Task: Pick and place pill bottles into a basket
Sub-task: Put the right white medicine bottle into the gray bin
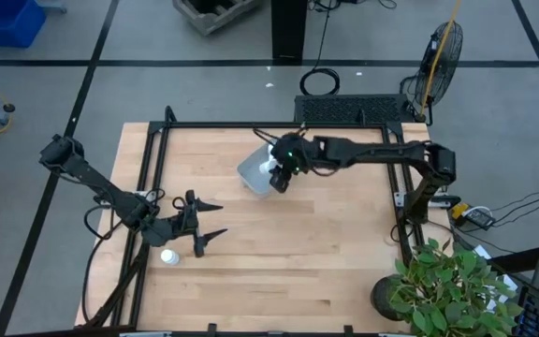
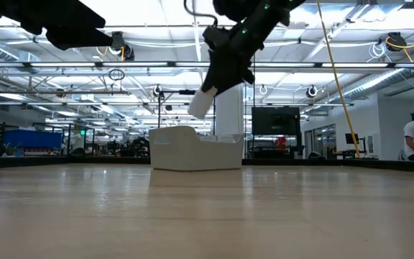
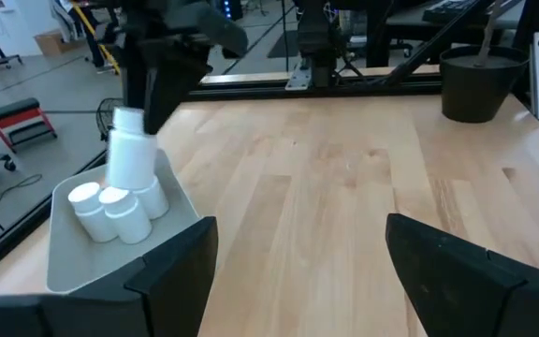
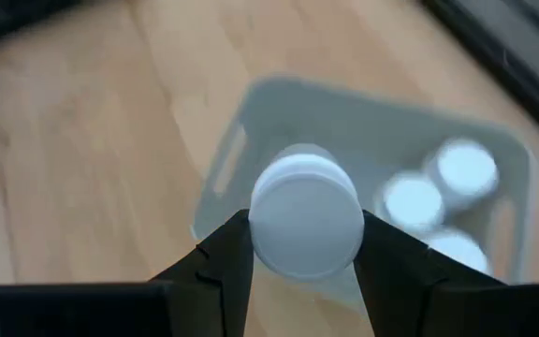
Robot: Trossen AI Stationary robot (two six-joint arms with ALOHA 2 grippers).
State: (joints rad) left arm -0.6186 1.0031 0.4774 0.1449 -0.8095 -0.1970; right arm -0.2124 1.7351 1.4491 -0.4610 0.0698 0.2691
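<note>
Pill bottles: we see three lying in the basket point(image 1: 254, 171), one pinched in the right hand point(image 4: 303, 245) above the basket's rim, one point(image 1: 168, 256) standing near the counter's point(image 1: 326, 253) 8 o'clock edge. Left hand point(image 1: 215, 220), fingers spread, waits just beside it. Bare counter lies open toward 5 o'clock.

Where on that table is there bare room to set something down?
Bare wood spans the table between the open left gripper and the potted plant. It is crowded around the basket, where the right gripper holds a pill bottle above it. One loose bottle sits beside the left arm.
</note>
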